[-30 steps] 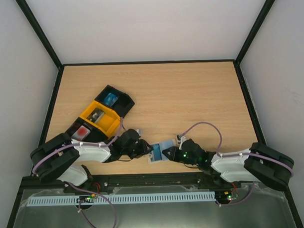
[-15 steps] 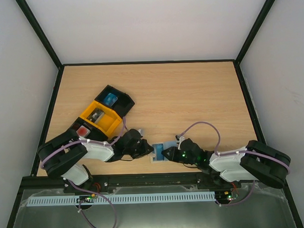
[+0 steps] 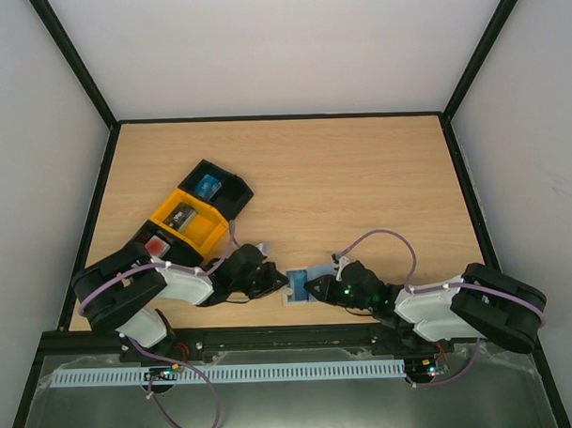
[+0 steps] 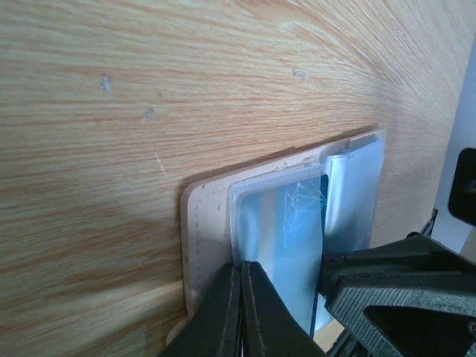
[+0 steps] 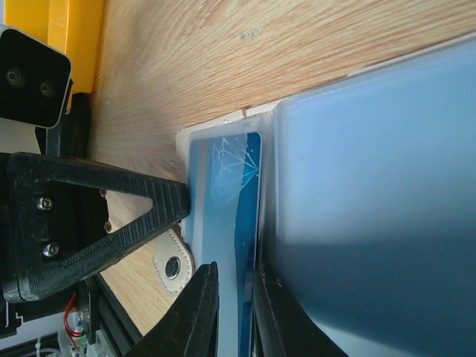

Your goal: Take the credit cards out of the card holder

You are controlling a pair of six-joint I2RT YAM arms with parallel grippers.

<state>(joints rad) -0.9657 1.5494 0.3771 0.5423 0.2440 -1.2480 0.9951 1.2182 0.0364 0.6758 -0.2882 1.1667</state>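
Observation:
The pale blue card holder (image 3: pixel 298 287) lies open near the table's front edge, between my two grippers. Its beige edge (image 4: pixel 204 245) and a clear pocket show in the left wrist view. A blue card (image 4: pixel 294 238) with white line art sits in that pocket; no red card shows in the holder. My left gripper (image 4: pixel 242 277) is shut on the pocket's edge. My right gripper (image 5: pixel 236 297) stands narrowly open over the blue card's (image 5: pixel 223 178) near end, beside the holder's other flap (image 5: pixel 372 186). A red card (image 3: pixel 155 245) lies in a black tray.
A yellow tray (image 3: pixel 188 222) and a black tray (image 3: pixel 231 192) holding a bright blue item (image 3: pixel 207 186) stand diagonally at the left, close behind my left arm. The table's front rail (image 3: pixel 290 338) runs just below both grippers.
My left arm's elbow has shifted slightly up and right. The right gripper has stayed in place at the holder. The holder has barely moved.

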